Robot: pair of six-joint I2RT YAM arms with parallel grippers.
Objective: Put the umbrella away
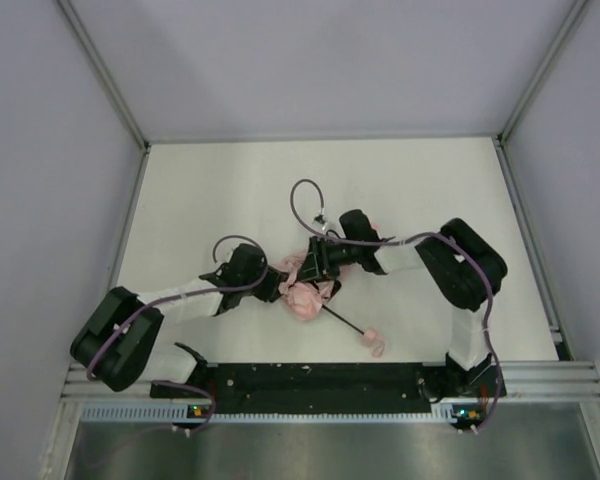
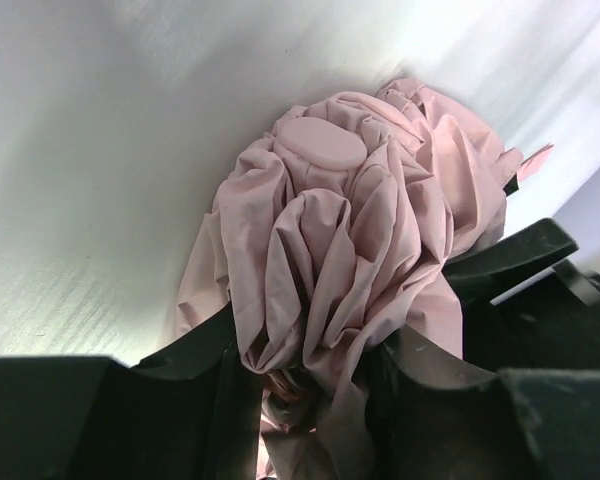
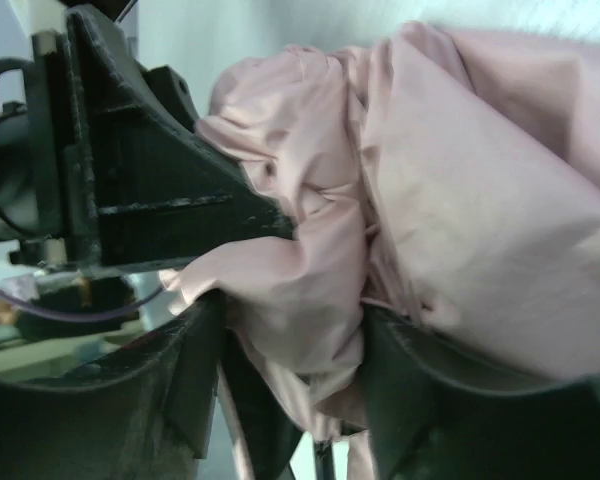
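Where wrist views show bunched umbrella (image 2: 330, 230), overhead reveals handle (image 1: 372, 338), shaft (image 1: 345, 320).

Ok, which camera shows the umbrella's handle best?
Top external view: only there the pink handle shows, lying on the table at the end of the black shaft. Both wrist views show just the umbrella as bunched pink fabric, no handle.

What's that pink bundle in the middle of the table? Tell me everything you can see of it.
It is a pale pink fabric folding umbrella, its soft canopy crumpled into a loose ball with an oval pink cap at its centre. A thin black shaft sticks out to a small pink handle. It lies on the white table; the left gripper pinches its folds, and the right gripper is opening around them.
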